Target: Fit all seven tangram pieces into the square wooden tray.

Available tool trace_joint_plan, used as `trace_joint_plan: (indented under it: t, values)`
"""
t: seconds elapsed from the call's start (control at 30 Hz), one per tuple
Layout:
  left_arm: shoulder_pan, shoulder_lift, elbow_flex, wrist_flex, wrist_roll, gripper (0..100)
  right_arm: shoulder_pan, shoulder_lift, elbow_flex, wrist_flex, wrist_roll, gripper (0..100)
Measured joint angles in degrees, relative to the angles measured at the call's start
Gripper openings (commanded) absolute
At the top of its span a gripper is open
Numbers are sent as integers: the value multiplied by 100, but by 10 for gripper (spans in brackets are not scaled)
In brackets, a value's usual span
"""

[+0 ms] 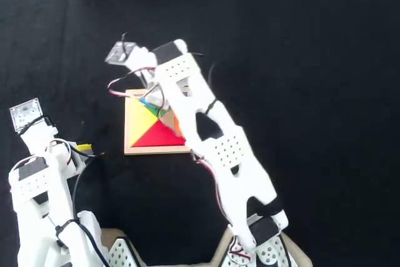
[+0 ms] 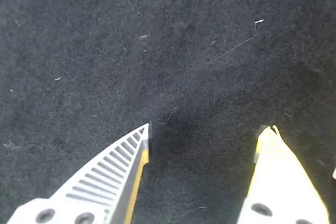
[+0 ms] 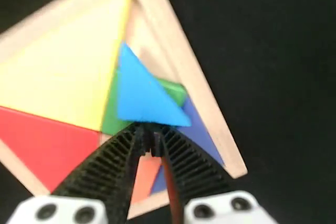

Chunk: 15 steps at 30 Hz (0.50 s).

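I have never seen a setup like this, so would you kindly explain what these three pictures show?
Two white robot arms sit side by side at a black-covered table. The high view looks down from above; the other two come from cameras on each wrist. The left end effector hangs open over bare cloth. The right end effector is shut on nothing over the wooden tray, where a yellow triangle and a red triangle already lie.

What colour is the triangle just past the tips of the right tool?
The triangle is blue, best seen in the right wrist view.
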Motion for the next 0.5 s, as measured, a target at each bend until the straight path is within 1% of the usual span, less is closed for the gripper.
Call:
trace_joint_plan:
  t: [0.17, 0.5]
  values:
    - [0, 0, 0, 0, 0, 318, -237, 35, -9, 0, 0, 11]
    - [0, 0, 0, 0, 0, 318, -246, 70, -273, -53, 0, 11]
